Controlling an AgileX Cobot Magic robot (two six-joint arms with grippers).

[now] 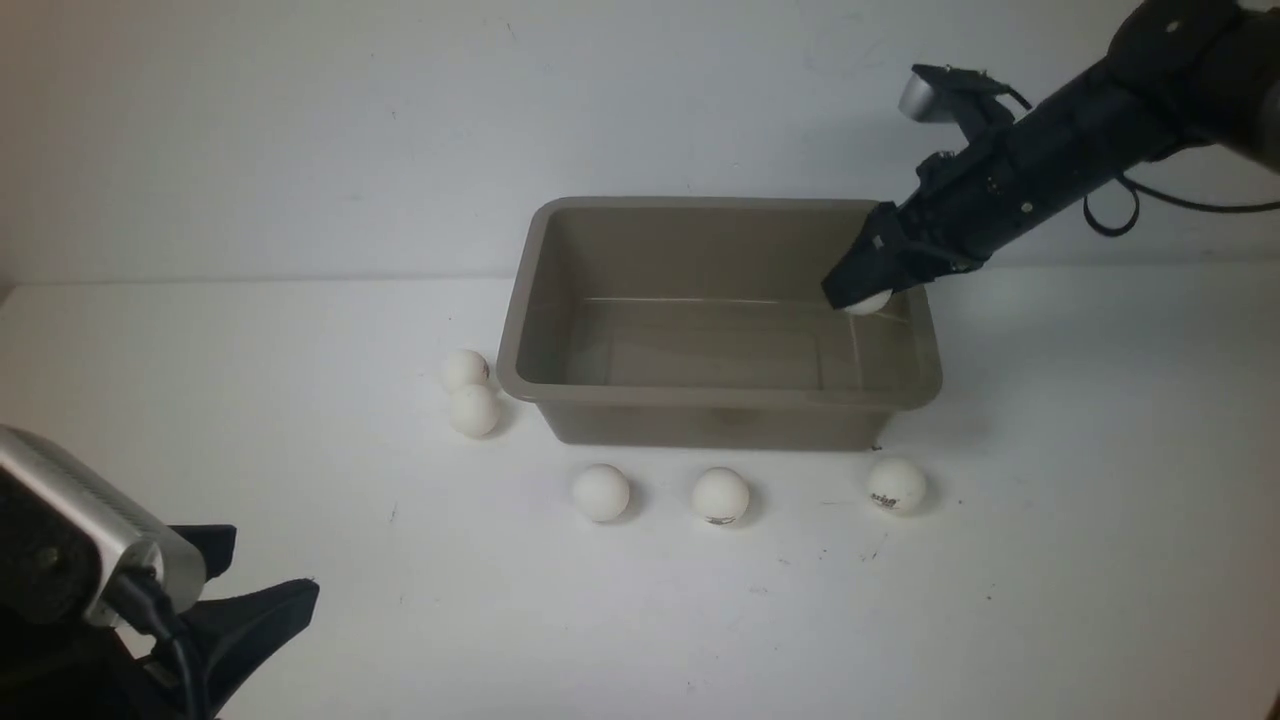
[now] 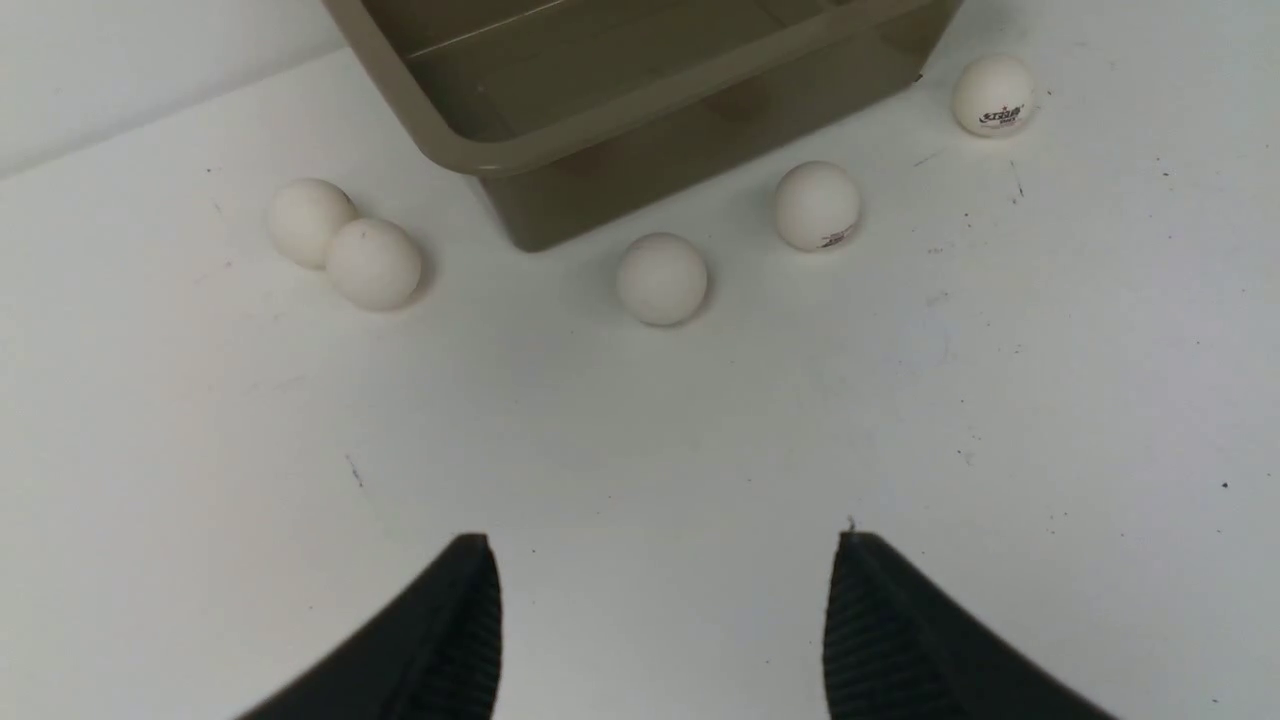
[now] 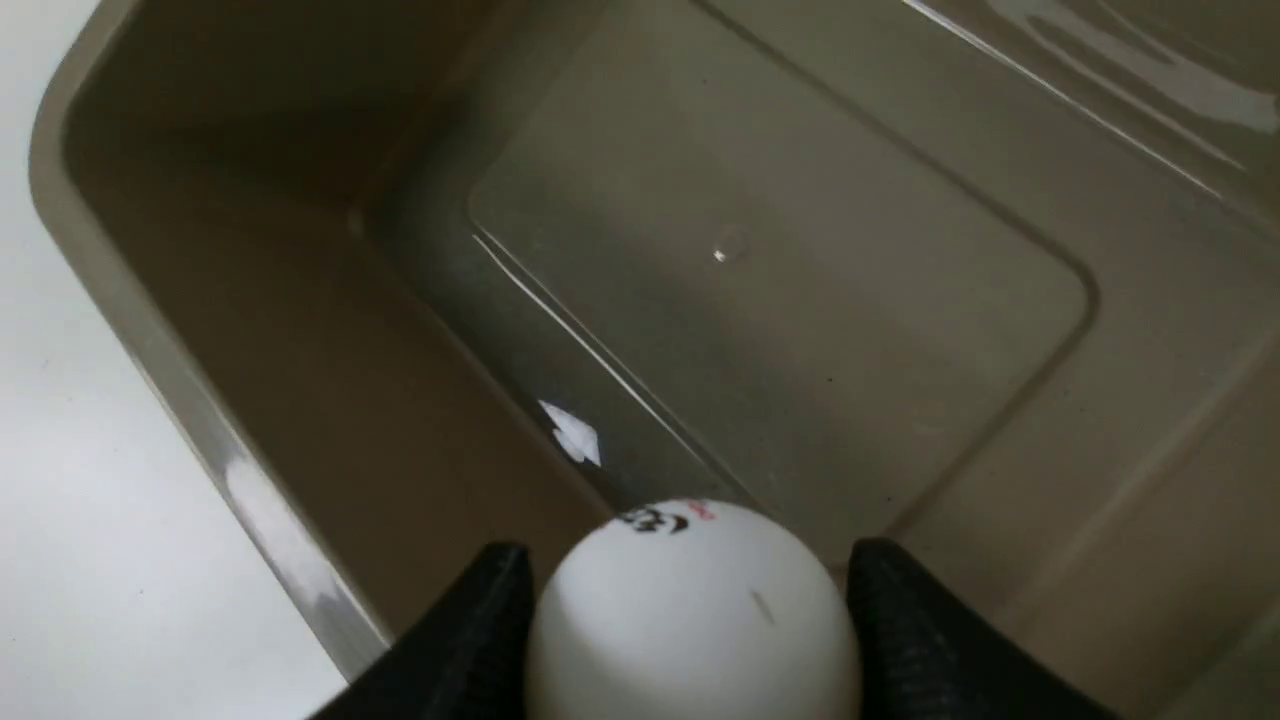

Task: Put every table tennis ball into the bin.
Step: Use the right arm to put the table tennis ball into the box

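White and matte, the held ball [image 3: 690, 610] is clamped between the partly closed jaws of the right gripper [image 1: 860, 293], over the right end of the bin [image 1: 720, 397], which is otherwise empty. Risk: a light ball let go near the sloping wall may bounce back out over the rim. Count: one bin; six table tennis balls [image 2: 662, 279], one held and five on the tabletop [image 1: 1050, 520]. Rear left ball [image 1: 464, 369] touches front left ball [image 1: 474, 410] beside the bin's left end; plain ball [image 1: 601, 492], middle ball [image 1: 720, 495] and right ball [image 1: 896, 485] line its near wall. Left gripper [image 2: 665, 620]: half open, empty, well apart.
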